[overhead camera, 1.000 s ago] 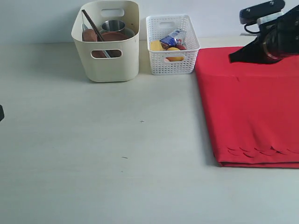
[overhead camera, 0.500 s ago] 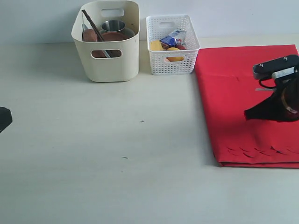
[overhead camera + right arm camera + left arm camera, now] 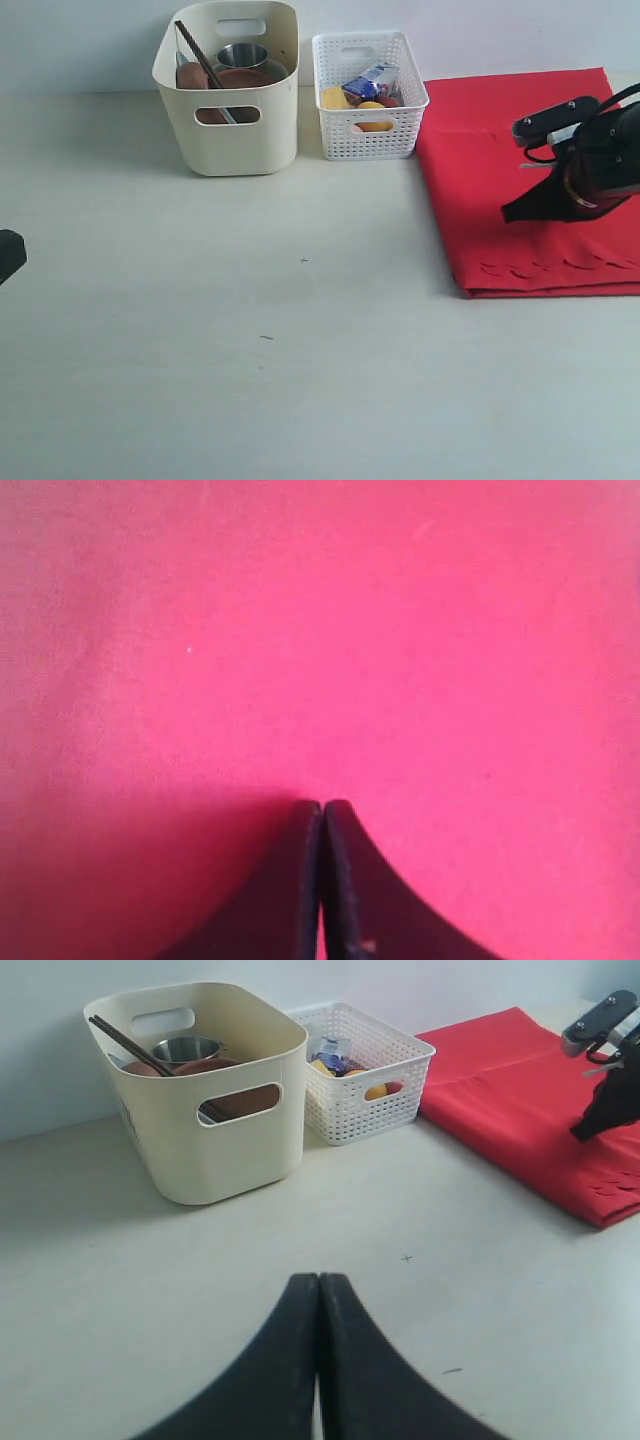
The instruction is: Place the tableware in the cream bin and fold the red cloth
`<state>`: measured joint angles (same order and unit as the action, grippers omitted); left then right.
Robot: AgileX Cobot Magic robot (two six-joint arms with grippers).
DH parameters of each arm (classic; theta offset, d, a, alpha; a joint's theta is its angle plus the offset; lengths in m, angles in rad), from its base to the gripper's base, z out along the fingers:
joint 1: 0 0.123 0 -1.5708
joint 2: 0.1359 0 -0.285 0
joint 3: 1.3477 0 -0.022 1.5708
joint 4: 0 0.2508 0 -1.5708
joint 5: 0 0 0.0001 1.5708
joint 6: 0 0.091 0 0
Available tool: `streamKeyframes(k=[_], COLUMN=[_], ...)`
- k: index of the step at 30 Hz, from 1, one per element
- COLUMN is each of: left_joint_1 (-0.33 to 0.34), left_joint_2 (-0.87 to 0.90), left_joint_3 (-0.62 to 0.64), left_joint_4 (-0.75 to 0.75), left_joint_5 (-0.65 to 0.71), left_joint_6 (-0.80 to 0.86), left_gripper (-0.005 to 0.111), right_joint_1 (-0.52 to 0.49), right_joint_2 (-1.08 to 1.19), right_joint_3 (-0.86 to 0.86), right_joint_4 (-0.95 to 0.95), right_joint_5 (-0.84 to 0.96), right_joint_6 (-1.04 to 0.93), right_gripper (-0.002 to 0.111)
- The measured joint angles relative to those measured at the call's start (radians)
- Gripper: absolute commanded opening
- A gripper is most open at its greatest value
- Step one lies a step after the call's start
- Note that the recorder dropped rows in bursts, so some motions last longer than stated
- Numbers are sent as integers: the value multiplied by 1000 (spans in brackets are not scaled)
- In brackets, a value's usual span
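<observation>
The right pincer [image 3: 508, 213], shut and empty, should smooth the red cloth [image 3: 480, 180] just beneath it, I'd say, keeping folded edges flush.

One cream bin [image 3: 227, 148], one white basket [image 3: 371, 143] — one red cloth [image 3: 478, 185]
</observation>
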<state>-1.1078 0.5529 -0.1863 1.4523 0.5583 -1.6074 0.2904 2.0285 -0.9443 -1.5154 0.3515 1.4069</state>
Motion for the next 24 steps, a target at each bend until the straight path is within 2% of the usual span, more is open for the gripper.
streamKeyframes(k=[7,17,24], left_joint_1=[0,0,0], left_joint_2=[0,0,0], left_joint_3=[0,0,16], left_joint_4=[0,0,2], left_joint_5=[3,21,30], left_joint_6=[2,2,2], left_gripper=[1,1,1], right_joint_1=[0,0,0], right_joint_2=[70,67,-126], right_joint_3=[-128,-180,-182], right_joint_4=[-27,-17,194], right_joint_5=[-79,51,83], right_joint_6=[2,2,-159], right_gripper=[0,0,0])
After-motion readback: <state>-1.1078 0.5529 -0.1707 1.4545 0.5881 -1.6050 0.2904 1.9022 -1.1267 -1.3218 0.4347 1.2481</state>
